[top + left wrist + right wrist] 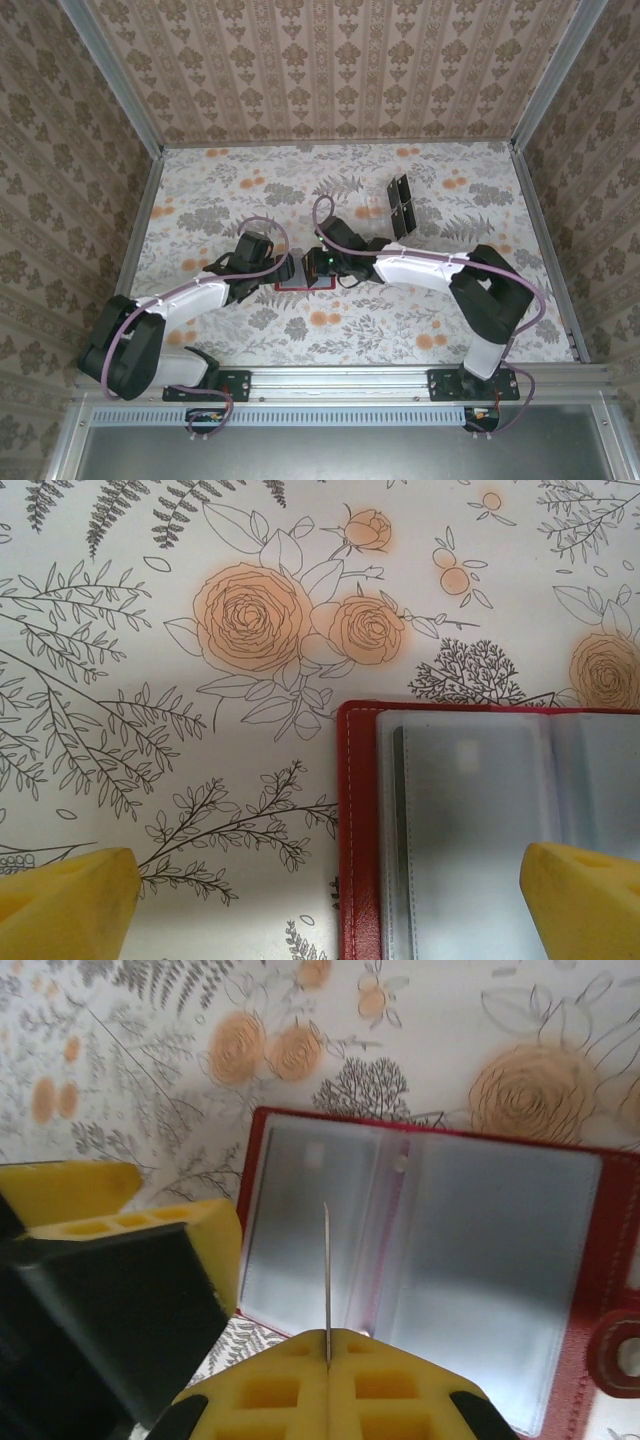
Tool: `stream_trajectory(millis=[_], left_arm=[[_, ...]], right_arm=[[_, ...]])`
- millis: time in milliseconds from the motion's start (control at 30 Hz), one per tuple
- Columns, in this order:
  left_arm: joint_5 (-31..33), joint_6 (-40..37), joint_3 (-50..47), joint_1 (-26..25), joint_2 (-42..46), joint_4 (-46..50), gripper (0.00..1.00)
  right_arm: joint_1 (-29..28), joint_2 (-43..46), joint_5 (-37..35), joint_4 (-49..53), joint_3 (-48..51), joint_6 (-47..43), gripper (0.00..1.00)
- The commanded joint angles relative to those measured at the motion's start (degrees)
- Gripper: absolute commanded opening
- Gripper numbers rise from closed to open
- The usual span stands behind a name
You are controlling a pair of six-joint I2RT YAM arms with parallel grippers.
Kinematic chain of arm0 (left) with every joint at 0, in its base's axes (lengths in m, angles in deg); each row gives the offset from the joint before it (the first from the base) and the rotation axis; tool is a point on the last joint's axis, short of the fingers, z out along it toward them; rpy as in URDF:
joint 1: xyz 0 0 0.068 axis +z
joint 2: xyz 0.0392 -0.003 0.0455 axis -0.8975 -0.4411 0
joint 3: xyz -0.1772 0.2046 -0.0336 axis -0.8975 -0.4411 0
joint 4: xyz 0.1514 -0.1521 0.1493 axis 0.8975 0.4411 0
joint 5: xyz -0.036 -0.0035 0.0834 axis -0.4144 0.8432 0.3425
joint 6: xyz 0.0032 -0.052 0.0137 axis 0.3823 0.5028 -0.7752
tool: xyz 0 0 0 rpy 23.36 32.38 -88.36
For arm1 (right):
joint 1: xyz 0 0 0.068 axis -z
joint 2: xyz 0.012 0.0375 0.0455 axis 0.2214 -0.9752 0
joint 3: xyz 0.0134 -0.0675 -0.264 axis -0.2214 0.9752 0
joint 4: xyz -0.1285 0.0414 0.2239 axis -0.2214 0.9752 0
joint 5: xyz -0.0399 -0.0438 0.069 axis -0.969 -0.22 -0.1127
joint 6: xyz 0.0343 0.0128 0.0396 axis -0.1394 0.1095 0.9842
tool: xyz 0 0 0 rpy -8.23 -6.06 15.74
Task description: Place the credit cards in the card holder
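Card holder [296, 286] lies open & flat on table [200, 190], approx mid-table, a bit nearer the near edge than the far one; red cover down, pale grey-blue pockets [470, 820] facing up; clasp tab [620, 1355] at one end. R gripper [318, 266] hangs right over holder, claw clamped together on one credit card [327, 1260]; card shows edge-on in R wrist view, a thin dark line sticking out from btw the yellow pads [400, 1390], over the left-hand pocket close to the centre fold; can't tell if card's far edge touches the pocket. L gripper [268, 258] sits just beside holder's edge, claw wide apart, nothing in it; in L wrist view one yellow fingertip [65, 900] is over bare cloth, the other over the pocket side, red rim btw them. Other dark cards [403, 205] sit toward far edge, right of middle, well apart from holder & both grippers.
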Motion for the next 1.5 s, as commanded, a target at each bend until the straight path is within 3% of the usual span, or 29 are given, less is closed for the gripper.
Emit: stream_trajectory(millis=[0, 600, 1467], left_arm=[[1.1, -1.3, -0.4, 0.5, 0.4, 1.4, 1.00], [0.5, -2.2, 0.1, 0.8, -0.8, 0.4, 1.00], [0.5, -5.5, 2.1, -1.7, -6.8, 0.0, 1.00]], right_arm=[[-0.3, -1.9, -4.1, -3.6, -1.0, 2.2, 0.00], [-0.5, -4.5, -9.9, -9.1, 4.9, 4.3, 0.00], [-0.4, -5.3, -10.0, -10.0, 7.0, 6.2, 0.00]])
